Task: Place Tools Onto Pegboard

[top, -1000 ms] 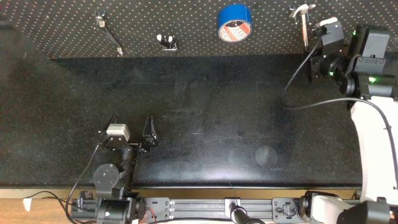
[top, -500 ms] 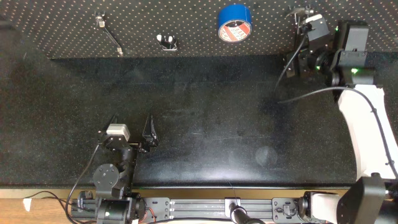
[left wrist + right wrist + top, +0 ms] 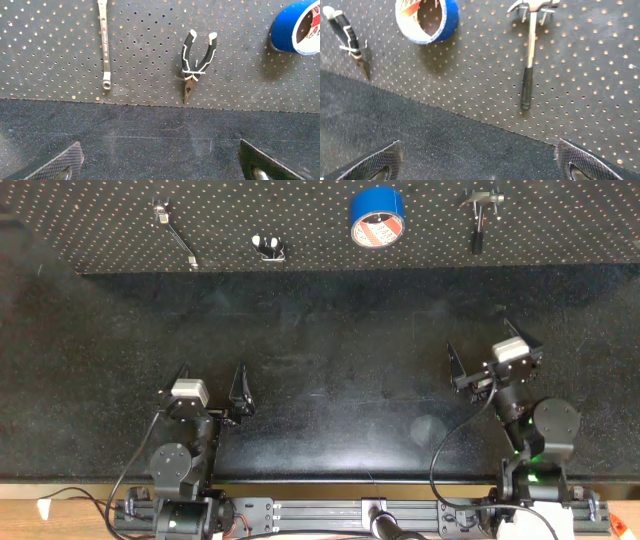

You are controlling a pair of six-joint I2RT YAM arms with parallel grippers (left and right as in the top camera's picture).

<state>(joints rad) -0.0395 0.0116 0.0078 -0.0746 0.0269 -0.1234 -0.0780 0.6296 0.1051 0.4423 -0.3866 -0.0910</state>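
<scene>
Four tools hang on the pegboard (image 3: pixel 300 210) at the back: a wrench (image 3: pixel 176 235), black-and-white pliers (image 3: pixel 268 247), a roll of blue tape (image 3: pixel 377 218) and a hammer (image 3: pixel 479 218). The left wrist view takes in the wrench (image 3: pixel 104 45), pliers (image 3: pixel 196 62) and tape (image 3: pixel 297 27). From the right wrist I see the pliers (image 3: pixel 350 40), tape (image 3: pixel 427 17) and hammer (image 3: pixel 530 50). My left gripper (image 3: pixel 212 382) rests low near its base, open and holding nothing. My right gripper (image 3: pixel 480 350) sits near its own base, open too, far from the board.
A black mat (image 3: pixel 330 360) covers the table between the arms and the pegboard. The table's front edge (image 3: pixel 360 478) runs just ahead of the arm bases.
The right arm has pulled back from the hammer at the pegboard to a spot near its base. The hammer stays hanging on the board. The left arm has not moved.
</scene>
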